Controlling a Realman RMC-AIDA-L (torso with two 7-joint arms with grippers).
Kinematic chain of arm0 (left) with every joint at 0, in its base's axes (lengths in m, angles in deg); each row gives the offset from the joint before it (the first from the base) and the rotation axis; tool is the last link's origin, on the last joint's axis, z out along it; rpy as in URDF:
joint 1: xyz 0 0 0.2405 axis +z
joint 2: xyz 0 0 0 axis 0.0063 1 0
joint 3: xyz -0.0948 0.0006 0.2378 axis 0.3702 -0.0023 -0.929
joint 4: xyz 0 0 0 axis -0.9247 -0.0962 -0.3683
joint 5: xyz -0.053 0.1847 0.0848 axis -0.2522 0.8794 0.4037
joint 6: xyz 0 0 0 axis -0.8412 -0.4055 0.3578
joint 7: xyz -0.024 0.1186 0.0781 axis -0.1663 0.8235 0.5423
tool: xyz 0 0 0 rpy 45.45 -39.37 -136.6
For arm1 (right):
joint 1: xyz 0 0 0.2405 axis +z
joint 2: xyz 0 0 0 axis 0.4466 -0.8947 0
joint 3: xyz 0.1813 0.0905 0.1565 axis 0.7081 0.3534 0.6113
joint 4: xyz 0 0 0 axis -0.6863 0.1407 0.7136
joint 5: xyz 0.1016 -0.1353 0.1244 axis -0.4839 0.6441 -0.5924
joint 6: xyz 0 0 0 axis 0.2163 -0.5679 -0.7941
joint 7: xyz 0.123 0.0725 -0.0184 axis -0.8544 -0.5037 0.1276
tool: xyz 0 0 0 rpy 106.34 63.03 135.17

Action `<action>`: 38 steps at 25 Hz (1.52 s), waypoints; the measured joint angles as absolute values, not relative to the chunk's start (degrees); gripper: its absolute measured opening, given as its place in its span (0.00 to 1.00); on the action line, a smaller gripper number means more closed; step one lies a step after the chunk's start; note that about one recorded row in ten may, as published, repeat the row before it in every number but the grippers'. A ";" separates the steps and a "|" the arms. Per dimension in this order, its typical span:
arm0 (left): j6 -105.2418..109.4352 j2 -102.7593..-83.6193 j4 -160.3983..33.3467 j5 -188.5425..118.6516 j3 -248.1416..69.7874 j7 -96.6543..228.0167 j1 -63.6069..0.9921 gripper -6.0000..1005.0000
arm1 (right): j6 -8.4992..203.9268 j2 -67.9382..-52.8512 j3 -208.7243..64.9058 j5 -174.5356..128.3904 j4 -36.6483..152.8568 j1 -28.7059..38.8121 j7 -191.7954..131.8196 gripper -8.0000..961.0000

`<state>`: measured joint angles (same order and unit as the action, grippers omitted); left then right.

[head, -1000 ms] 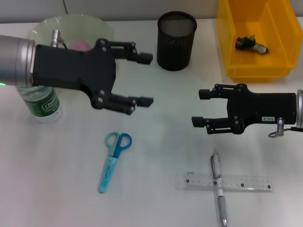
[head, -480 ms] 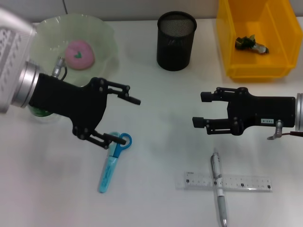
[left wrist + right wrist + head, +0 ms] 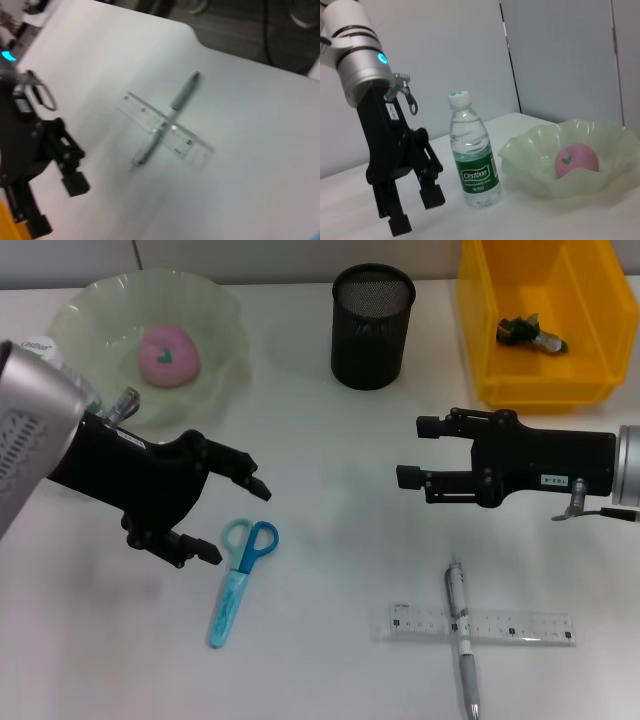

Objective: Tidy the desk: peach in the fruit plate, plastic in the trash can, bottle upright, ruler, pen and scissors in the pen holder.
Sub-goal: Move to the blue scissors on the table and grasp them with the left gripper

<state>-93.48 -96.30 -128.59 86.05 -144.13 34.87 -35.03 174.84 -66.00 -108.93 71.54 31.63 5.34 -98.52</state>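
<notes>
Scissors with turquoise handles and a pale blue blade sheath (image 3: 240, 576) lie flat on the white desk (image 3: 340, 540), rings toward the back, just beside the left gripper (image 3: 234, 520), whose two black fingers stand apart with nothing between them — the lower fingertip sits close to the nearer ring without touching it. Behind that arm the pale green wavy-edged fruit plate (image 3: 215, 310) holds the pink peach with a small green mark (image 3: 168, 353), and the clear plastic water bottle with a green label (image 3: 471, 160) stands upright beside the plate, its white cap on; in the head view only that cap shows past the left arm. The right gripper (image 3: 420, 452) hovers over the middle of the desk, its black fingers spread and empty, pointing toward the left arm. Nearer the front, the silver pen (image 3: 462, 635) lies across the clear plastic ruler (image 3: 500, 625), the two forming a cross — the left wrist view shows the same crossing. At the back stand the black mesh pen holder (image 3: 372, 328) and, to its right, the yellow plastic bin (image 3: 545, 315) with a crumpled scrap of green-and-brown plastic (image 3: 532, 333) inside it.
</notes>
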 joint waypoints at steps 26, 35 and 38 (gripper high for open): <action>-84.53 -96.87 -133.76 93.72 -162.88 42.97 -35.74 0.79 | 174.12 -65.94 -107.90 71.46 32.89 3.85 -98.64 0.82; -83.70 -97.04 -134.93 96.77 -166.86 44.27 -36.32 0.79 | 173.53 -65.98 -107.70 71.46 33.02 3.67 -98.47 0.82; -83.56 -97.04 -135.57 97.77 -168.37 45.56 -36.27 0.79 | 173.51 -66.07 -107.71 71.46 33.03 3.67 -98.45 0.82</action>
